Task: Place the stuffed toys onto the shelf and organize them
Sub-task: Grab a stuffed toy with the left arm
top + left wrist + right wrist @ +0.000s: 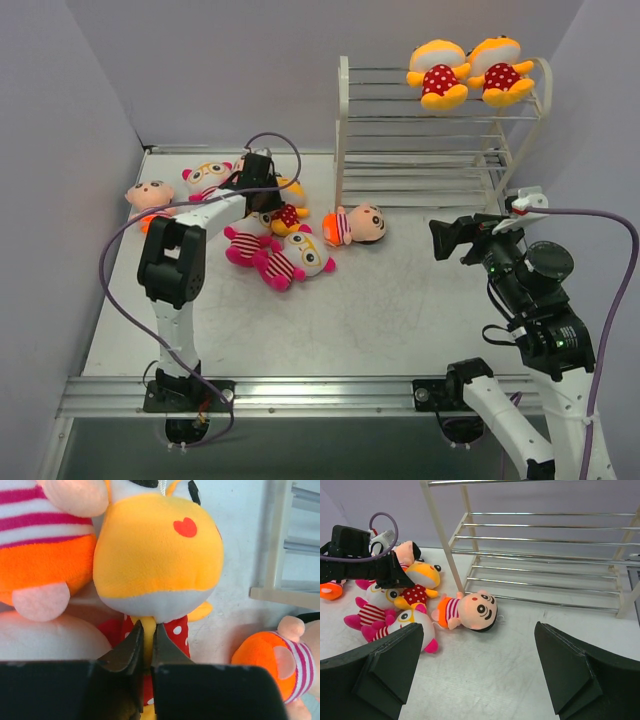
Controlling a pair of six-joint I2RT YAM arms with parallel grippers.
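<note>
Left tool clamps the polka-dot doll by a yellow limb, presumably to join its twins atop the shelf; right tool wide open, empty.

In the left wrist view the yellow doll loses the top of its face past the upper edge. The left gripper and its black housing cover most of the red dotted body. Which yellow part sits pinched between the jaws, I cannot tell.

The striped orange-bottomed doll is headless at the corner, and a second orange-bottomed doll is cut by the right edge. Only one leg of the shelf shows.

From above, the left arm hides those fingertips.

In the right wrist view the shelf's top runs out of frame. The fingers of the right gripper drop below the bottom edge. The left arm covers part of a white-faced doll.
</note>
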